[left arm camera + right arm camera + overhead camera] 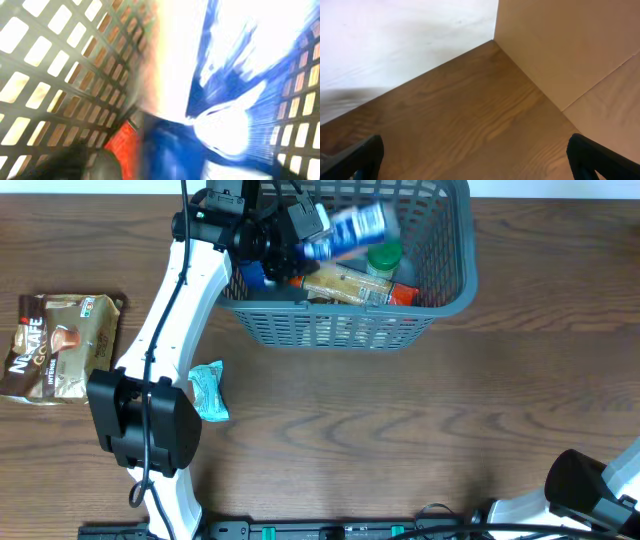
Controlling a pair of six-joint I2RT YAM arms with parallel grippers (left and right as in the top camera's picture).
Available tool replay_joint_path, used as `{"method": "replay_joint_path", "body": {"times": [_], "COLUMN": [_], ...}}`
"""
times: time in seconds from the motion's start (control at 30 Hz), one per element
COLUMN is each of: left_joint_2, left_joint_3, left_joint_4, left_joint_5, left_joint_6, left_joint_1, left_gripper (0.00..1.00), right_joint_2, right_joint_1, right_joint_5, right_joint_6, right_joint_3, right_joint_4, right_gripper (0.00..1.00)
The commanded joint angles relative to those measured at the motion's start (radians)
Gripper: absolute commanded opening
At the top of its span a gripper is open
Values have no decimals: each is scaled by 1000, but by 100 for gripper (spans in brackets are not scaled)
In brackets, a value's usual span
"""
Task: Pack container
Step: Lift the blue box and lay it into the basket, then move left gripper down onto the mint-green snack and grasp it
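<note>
The container, a grey-teal lattice basket, stands at the back middle of the table. My left gripper reaches into its left side. A blue and white packet is at its tips over the basket, smeared by motion while the arm looks sharp. In the left wrist view the packet fills the frame, blurred, with the container's lattice wall behind it. The jaws look open, with the packet coming away from them. My right gripper is open and empty over bare wood.
The basket holds a green-lidded jar, a tan packet and an orange item. A brown Nescafe bag lies at the far left. A small teal packet lies beside the left arm's forearm. The right arm is at the bottom right.
</note>
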Motion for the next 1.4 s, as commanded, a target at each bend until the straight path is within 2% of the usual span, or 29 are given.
{"method": "replay_joint_path", "body": {"times": [0.0,0.17,0.33,0.4,0.47,0.53,0.6,0.9,1.03,1.2,1.37], "left_joint_2": [-51,-134,-248,-304,-362,-421,-475,-562,-561,-561,-566], "left_joint_3": [11,11,11,11,11,11,11,6,-43,-142,-270], "left_joint_4": [16,88,197,214,191,90,-39,-568,-698,-747,-672], "left_joint_5": [17,-6,-211,-392,-689,-924,-1001,-1002,-998,-940,-837], "left_joint_6": [-54,-184,-415,-538,-756,-958,-1044,-1205,-1300,-1315,-1193], "left_joint_1": [2,2,5,7,13,26,45,83,83,83,83], "left_gripper": [98,98,98,98,99,98,99,99,99,98,98], "right_joint_2": [6,6,6,6,6,6,6,6,6,6,6], "right_joint_1": [-3,-3,-3,-3,-3,-3,-3,-3,-3,-3,-3], "right_joint_5": [-3,-3,-3,-3,-3,-3,-3,-3,-3,-3,-3], "right_joint_6": [15,16,16,16,16,16,16,16,15,16,15], "right_joint_3": [-4,-4,-4,-4,-4,-4,-4,-4,-4,-4,-4], "right_joint_4": [-1,-1,-1,-1,-1,-1,-1,-1,-1,-1,-1], "right_gripper": [99,99,99,99,99,99,99,99,99,99,99]}}
